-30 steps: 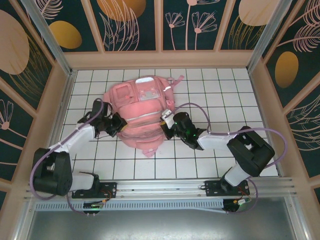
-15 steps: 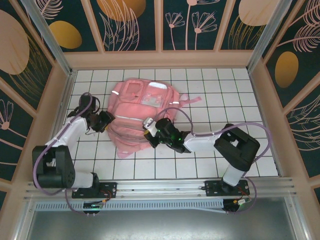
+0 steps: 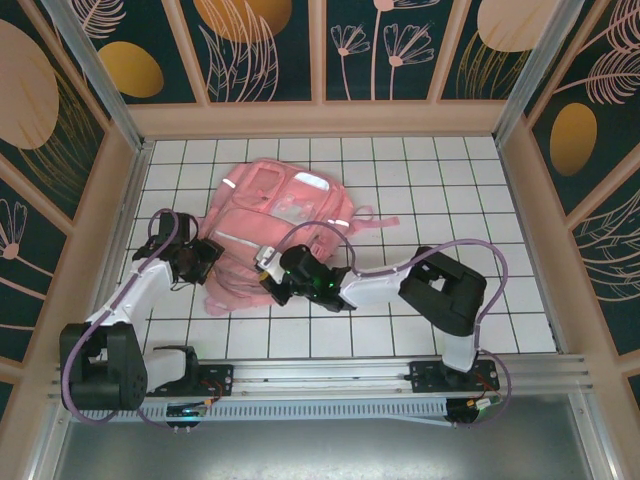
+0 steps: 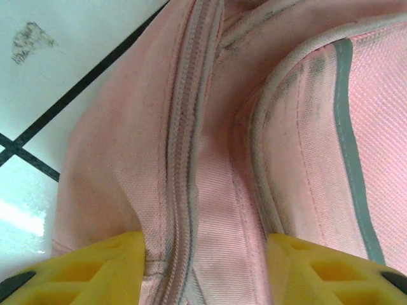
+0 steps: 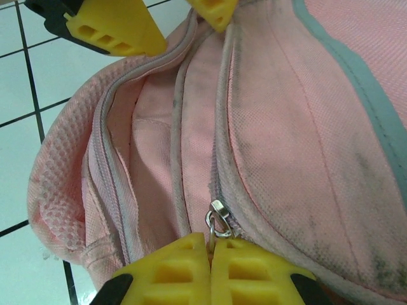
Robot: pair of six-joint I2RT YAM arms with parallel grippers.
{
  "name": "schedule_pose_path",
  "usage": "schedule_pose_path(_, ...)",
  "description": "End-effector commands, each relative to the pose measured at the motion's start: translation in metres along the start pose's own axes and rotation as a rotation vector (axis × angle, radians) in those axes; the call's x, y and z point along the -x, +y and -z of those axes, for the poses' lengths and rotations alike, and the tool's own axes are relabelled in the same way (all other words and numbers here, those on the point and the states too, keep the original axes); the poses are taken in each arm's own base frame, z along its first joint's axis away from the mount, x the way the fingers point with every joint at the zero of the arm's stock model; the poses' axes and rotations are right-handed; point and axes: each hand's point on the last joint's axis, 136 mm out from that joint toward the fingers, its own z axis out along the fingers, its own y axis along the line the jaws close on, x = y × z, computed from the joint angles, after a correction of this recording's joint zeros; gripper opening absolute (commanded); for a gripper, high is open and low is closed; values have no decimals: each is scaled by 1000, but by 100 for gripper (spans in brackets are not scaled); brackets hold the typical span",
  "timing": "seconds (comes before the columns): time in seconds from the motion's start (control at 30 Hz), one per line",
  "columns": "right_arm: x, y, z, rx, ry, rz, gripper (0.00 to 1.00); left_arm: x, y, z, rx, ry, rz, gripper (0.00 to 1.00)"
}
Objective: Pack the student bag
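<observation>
Tiled table [image 3: 450, 200] | student bag [image 3: 275, 205]: right gripper [image 3: 266, 272] pinching zipper [image 5: 217, 216], left gripper [image 3: 208, 252] astride seam [image 4: 191, 159]

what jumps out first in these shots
A big pink student bag sprawls on the white gridded table, left of centre. The right hand is pinched shut on the bag's metal zipper pull at the near edge, while the left hand straddles a seam on its left side, open.
</observation>
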Motion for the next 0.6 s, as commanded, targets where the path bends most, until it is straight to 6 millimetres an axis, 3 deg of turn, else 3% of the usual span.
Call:
schedule_pose_path(0.0,33,40,-9,115,-102,9,0,-22,-28,5,-117,74,22,51)
schedule_pose_path(0.13,38,54,-16,138,-95,51,0,-32,-22,-2,-121,94,57,50)
schedule_pose_path(0.4,34,53,-20,125,-74,85,0,-16,-32,25,-87,12,7,51)
schedule_pose_path(0.57,37,51,-22,118,-84,72,0,-20,-26,21,-82,-2,35,51)
